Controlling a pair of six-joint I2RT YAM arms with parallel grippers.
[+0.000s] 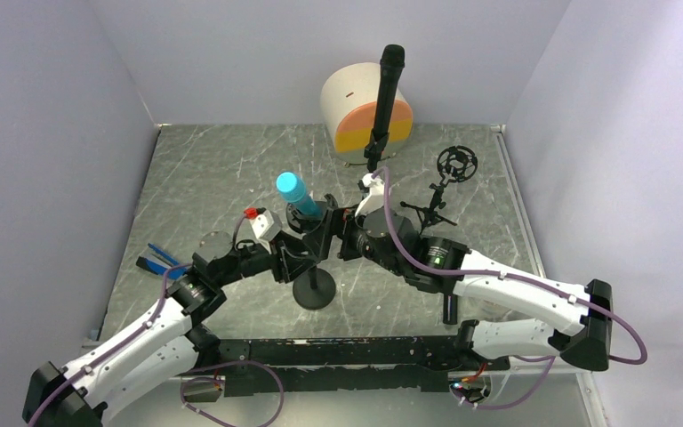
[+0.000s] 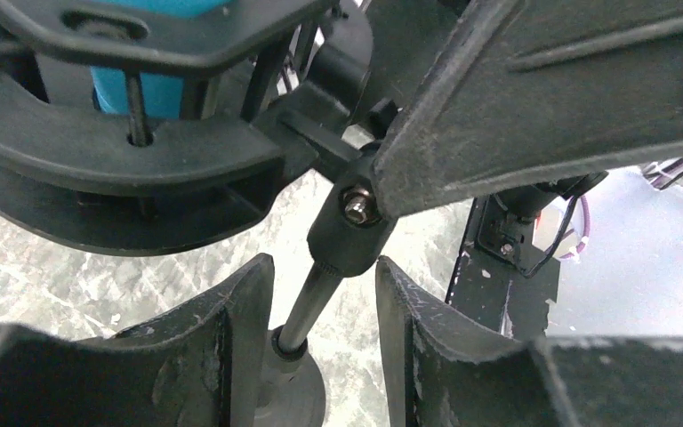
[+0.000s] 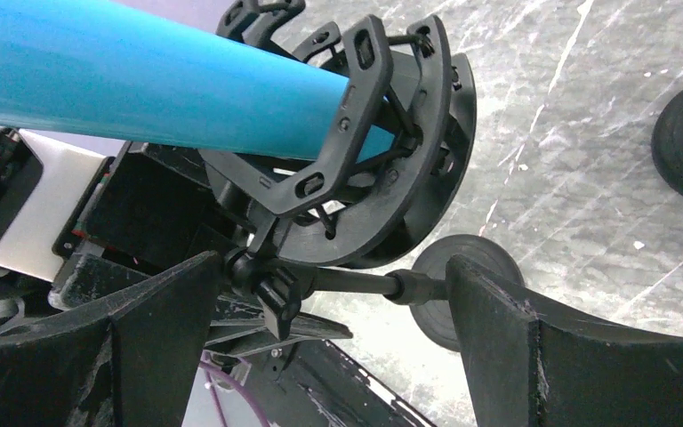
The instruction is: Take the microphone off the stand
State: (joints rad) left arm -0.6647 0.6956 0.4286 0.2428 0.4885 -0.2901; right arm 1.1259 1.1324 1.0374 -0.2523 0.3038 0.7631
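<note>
Right gripper: fingers spread wide, flanking the stem of the shock mount, gripping nothing.
Left gripper: fingers close either side of the swivel joint of the stand; clamped or loose, cannot tell.
Table: walled left, rear, right; bare surface rear-left.
Blue microphone: seated in shock mount, tilted.

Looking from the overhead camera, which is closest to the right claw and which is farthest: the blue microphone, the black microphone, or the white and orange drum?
Measured from the right gripper:
1. Blue microphone, right beside it.
2. Black microphone, standing upright further back.
3. White and orange drum, directly behind the black microphone and farthest back.
</note>
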